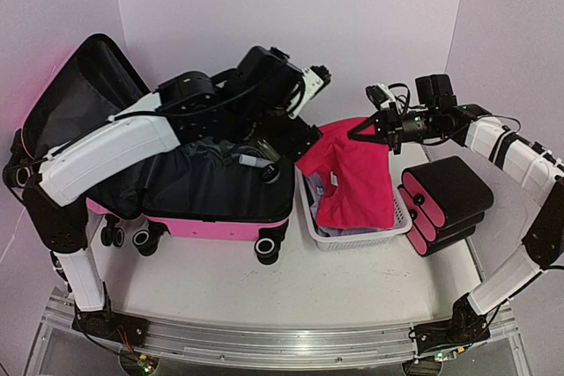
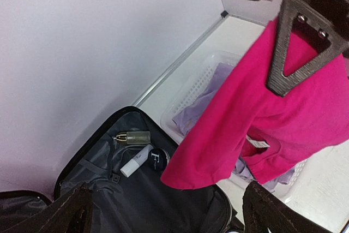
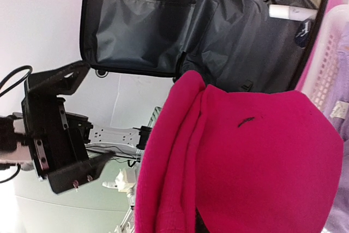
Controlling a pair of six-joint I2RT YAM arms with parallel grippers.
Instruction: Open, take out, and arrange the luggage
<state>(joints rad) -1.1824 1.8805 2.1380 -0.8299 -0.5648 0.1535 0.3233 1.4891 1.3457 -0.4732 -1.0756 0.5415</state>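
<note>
Pink shirt (image 3: pixel 234 156) dangles pinched in the right gripper (image 1: pixel 363 128) over the white basket (image 1: pixel 352 239); I'd lower it until it settles before letting go. Over the open suitcase (image 1: pixel 220 222), lying left on the table (image 1: pixel 229 292), the left gripper (image 2: pixel 166 197) gapes wide, empty.

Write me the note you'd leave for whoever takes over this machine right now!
Left pincer: open, empty, above the open luggage.
Right pincer: shut on the pink shirt, holding it over the white basket.
Done: luggage opened; lilac clothing lies in the basket.
Left: release the shirt; take out the bottle, white tube and dark jar lying inside the luggage.
</note>
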